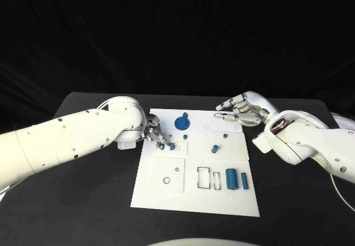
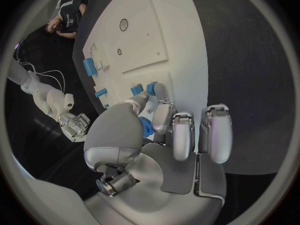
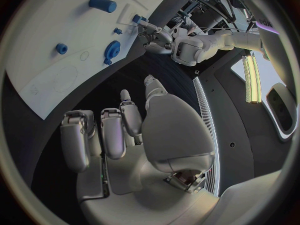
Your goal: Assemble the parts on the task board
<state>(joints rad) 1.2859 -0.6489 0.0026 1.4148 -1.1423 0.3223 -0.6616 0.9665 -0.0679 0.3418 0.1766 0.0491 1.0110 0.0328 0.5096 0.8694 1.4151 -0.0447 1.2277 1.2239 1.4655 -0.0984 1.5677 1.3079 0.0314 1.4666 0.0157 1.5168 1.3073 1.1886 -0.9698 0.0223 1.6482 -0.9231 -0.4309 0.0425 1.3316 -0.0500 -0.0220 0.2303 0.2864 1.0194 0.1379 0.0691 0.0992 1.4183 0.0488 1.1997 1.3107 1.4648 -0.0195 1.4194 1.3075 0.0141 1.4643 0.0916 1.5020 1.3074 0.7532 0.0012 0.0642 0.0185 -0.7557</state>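
The white task board (image 1: 199, 197) lies mid-table. My left hand (image 1: 154, 134) reaches over its left edge and pinches a small blue part (image 1: 160, 145) (image 2: 150, 88) between thumb and a fingertip, low over the board. A second small blue peg (image 1: 172, 146) (image 2: 136, 90) stands right beside it. A blue gear (image 1: 182, 123) (image 3: 112, 50) sits near the board's far edge, just beyond the left hand (image 2: 169, 135). My right hand (image 1: 240, 113) (image 3: 125, 135) hovers over the board's far right corner, fingers nearly closed and holding nothing.
Small blue pegs (image 1: 224, 136) (image 1: 214, 149) stand in the board's middle. A thick blue cylinder (image 1: 231, 179) and a thinner one (image 1: 244, 180) lie at the right, beside rectangular outlines (image 1: 203, 177). A raised white plate (image 1: 169, 174) with a hole sits at the board's left.
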